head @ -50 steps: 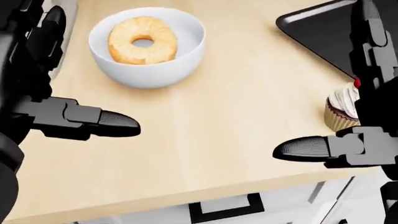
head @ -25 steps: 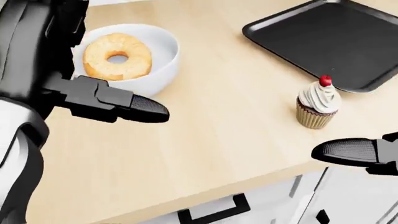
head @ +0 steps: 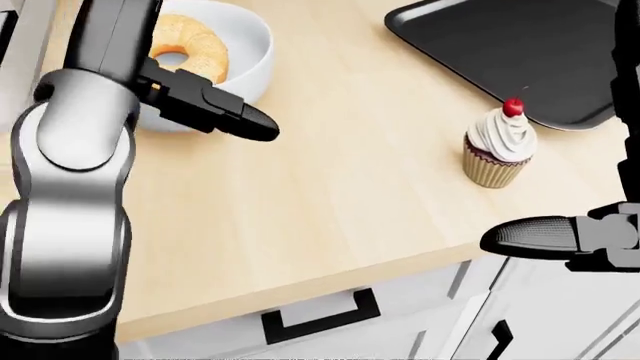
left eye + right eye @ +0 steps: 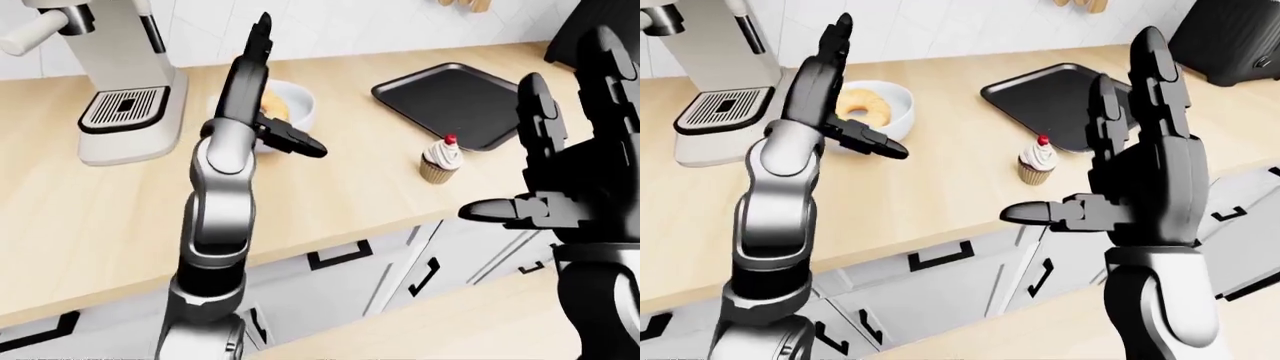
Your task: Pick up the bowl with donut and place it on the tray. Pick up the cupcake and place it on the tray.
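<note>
Bowl (image 4: 883, 105), white, with the donut (image 4: 862, 107) lying in it, sits on the wooden counter (image 3: 330, 195) toward eleven o'clock in the head view, partly hidden by the left hand (image 4: 830, 97). That hand is raised over the bowl with its fingers spread open, thumb pointing toward three o'clock, gripping nothing. Cupcake (image 3: 497, 148), white frosting with a red cherry, stands upright at about three o'clock from the bowl, well apart from it and just beside the near edge of the black tray (image 4: 450, 97), which lies at one o'clock. The right hand (image 4: 1140, 180) hovers off the counter edge, fingers upright and open, holding nothing. A coffee machine (image 4: 115, 82) stands at nine o'clock of the bowl.
</note>
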